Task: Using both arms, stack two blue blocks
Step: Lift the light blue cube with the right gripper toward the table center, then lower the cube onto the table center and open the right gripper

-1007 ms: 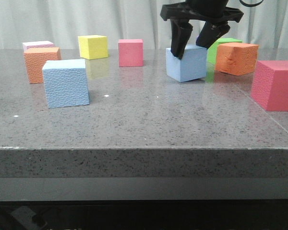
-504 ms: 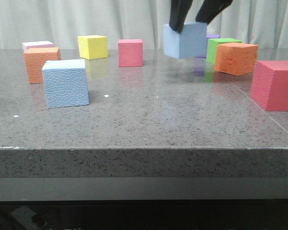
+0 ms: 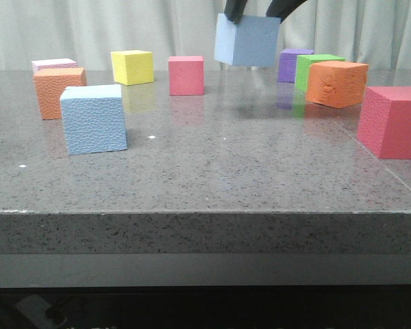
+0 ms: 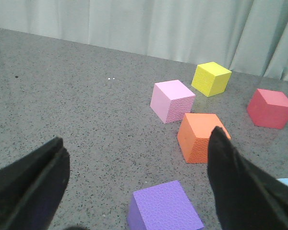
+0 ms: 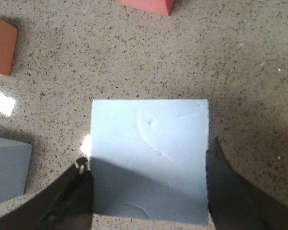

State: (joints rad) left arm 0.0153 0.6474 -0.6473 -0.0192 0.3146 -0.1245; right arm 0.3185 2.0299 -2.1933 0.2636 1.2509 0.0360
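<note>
The smoother blue block (image 3: 246, 40) hangs in the air above the back middle of the table, held by my right gripper (image 3: 257, 12), whose fingers run out of the top of the front view. In the right wrist view the gripper (image 5: 149, 155) is shut on this block (image 5: 149, 143), one finger on each side. The pebbled blue block (image 3: 94, 118) stands on the table at the front left, apart from both grippers. My left gripper (image 4: 137, 139) is open and empty above the table, and it does not show in the front view.
A lilac cube (image 3: 53, 64), an orange cube (image 3: 58, 90), a yellow cube (image 3: 133, 66) and a pink cube (image 3: 186, 75) stand at the back left. A purple cube (image 3: 294, 64), green cube (image 3: 316, 68), orange cube (image 3: 338, 83) and large pink cube (image 3: 392, 121) stand at the right. A purple cube (image 4: 164, 207) lies below the left fingers.
My right gripper has lifted the smoother blue block off the table and carried it up and to the left. The pebbled blue block has not moved.
</note>
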